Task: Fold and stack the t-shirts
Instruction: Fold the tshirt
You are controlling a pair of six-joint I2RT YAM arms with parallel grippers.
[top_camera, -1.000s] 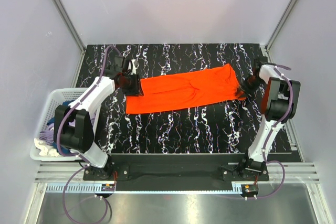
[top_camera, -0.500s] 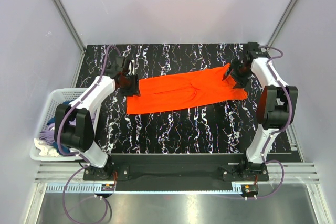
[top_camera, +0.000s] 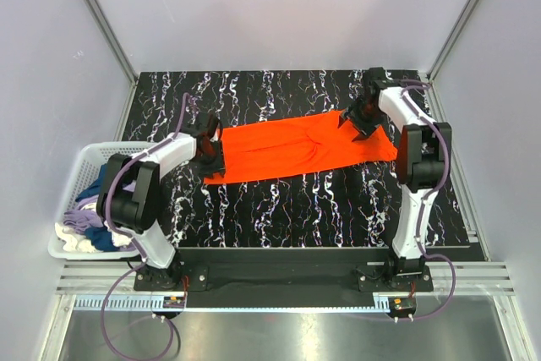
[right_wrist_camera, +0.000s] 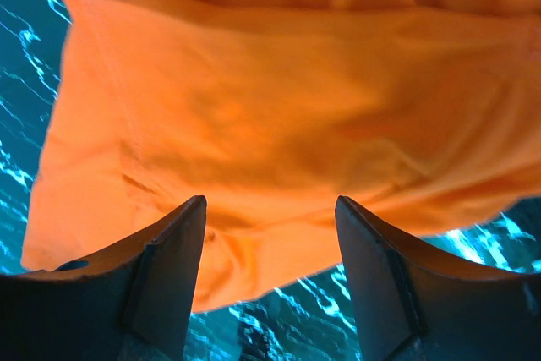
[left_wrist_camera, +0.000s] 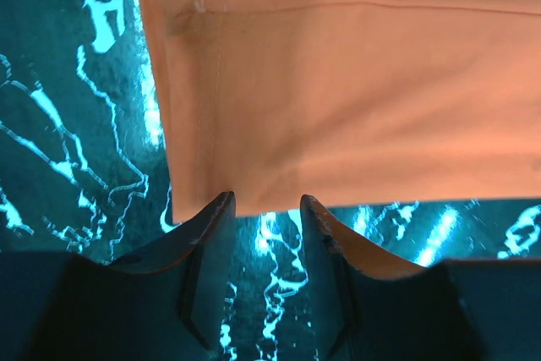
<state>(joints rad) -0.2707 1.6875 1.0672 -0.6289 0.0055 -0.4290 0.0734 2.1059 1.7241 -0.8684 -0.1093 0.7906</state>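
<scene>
An orange t-shirt (top_camera: 296,148) lies folded into a long strip across the black marbled table (top_camera: 287,200). My left gripper (top_camera: 213,148) is open at the strip's left end; in the left wrist view its fingertips (left_wrist_camera: 215,209) sit just off the cloth edge (left_wrist_camera: 338,107). My right gripper (top_camera: 353,120) is open above the strip's far right part; in the right wrist view the orange cloth (right_wrist_camera: 279,107) fills the frame between the spread fingers (right_wrist_camera: 182,226). Neither gripper holds anything.
A white basket (top_camera: 69,226) with more shirts in blue, white and lilac stands off the table's left edge. Grey walls and metal frame posts enclose the table on three sides.
My right gripper moved from the strip's right end up and leftward over the far edge. My left gripper shifted slightly nearer and down along the left end. The shirt barely moved.
</scene>
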